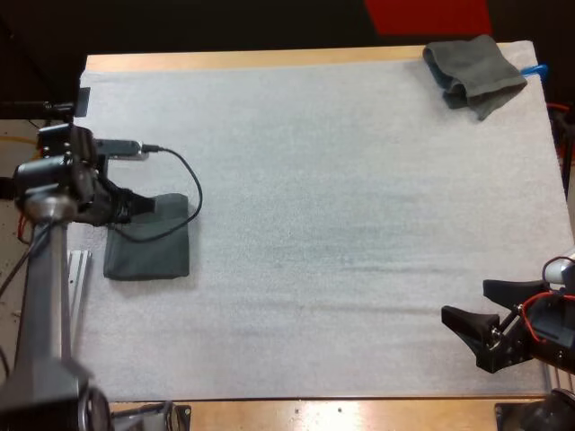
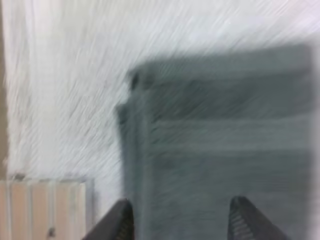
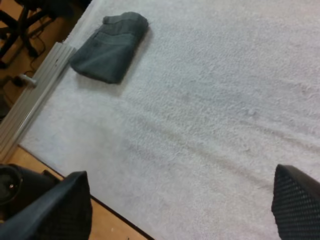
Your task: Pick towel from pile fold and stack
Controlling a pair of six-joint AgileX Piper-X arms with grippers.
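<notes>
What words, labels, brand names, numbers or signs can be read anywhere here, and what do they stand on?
No text can be read in any view.
The folded towel, the crumpled towel and the white mat are plain, with no tag or print showing.
The left pincer and the right pincer show no lettering; any marking on the arms is too small to tell.

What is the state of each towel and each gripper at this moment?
folded towel: folded flat on the mat, not gripped.
crumpled towel: crumpled, at the mat's far right corner.
left gripper: open, over the folded towel.
right gripper: open, holding nothing.
</notes>
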